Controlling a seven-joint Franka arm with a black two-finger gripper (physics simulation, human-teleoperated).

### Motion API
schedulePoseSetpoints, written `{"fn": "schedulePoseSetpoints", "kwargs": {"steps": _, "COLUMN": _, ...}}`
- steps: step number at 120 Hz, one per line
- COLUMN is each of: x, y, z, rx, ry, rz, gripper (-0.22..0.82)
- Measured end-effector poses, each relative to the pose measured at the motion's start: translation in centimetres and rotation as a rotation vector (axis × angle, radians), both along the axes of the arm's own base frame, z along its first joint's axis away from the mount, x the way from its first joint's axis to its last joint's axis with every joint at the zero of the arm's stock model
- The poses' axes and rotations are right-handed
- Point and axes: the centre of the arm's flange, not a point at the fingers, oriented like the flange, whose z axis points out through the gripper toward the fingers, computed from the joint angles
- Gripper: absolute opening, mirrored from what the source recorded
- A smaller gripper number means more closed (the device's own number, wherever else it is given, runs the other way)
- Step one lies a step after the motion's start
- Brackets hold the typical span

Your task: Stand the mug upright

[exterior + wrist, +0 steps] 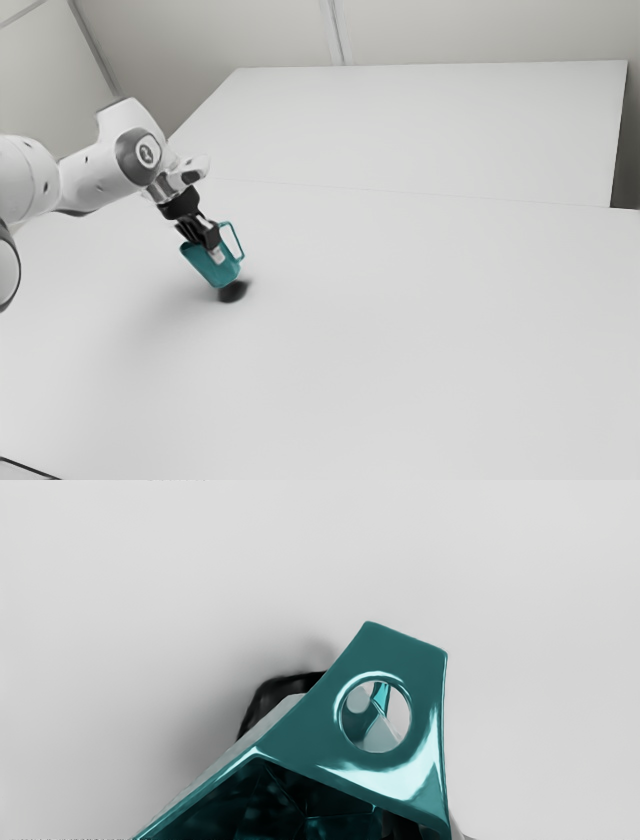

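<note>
Well, nearest first: gripper (215, 252) pitched down and outward from the arm, with one pale fingertip laid against the flank of the teal mug (211, 271). From the tilt and the apparent gap below, I judge the claw closed on the mug's side wall; the second finger is mostly hidden, perhaps inside the mouth (305, 800). Mug sits directly at the fingertips, not off to one side. Key relation: its long axis leans, mouth end higher and toward the arm, base (229, 281) lower and toward the exterior view's right. Handle (237, 240) stands out on the upper side, away from the arm. Only the one arm here, so no choice of hand. Likely next: a wrist turn swinging the mouth up and over the base until the axis stands plumb, then easing the base down flat before release. Risk: a slip at the wall, or setting down on the base's edge so it tips over. Just under the base, a dark patch (232, 292), probably its shadow; contact with the white table (380, 330) can't be told. Farther back, another pale slab (420, 130), then plain wall (200, 40).
</note>
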Motion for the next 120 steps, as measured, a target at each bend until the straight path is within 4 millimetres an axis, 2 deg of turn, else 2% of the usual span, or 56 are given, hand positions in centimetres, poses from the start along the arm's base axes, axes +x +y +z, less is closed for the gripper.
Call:
{"fn": "schedulePoseSetpoints", "kwargs": {"steps": 16, "x": 0.7, "y": -1.9, "z": 0.0, "rx": 0.116, "ry": -0.006, "rz": -0.032, "gripper": -0.18}}
{"fn": "schedulePoseSetpoints", "kwargs": {"steps": 55, "x": 1.9, "y": -3.5, "z": -1.9, "rx": 0.279, "ry": -0.012, "rz": 0.011, "gripper": -0.18}}
{"fn": "schedulePoseSetpoints", "kwargs": {"steps": 120, "x": 2.1, "y": -3.6, "z": -4.2, "rx": 0.311, "ry": 0.019, "rz": 0.174, "gripper": -0.18}}
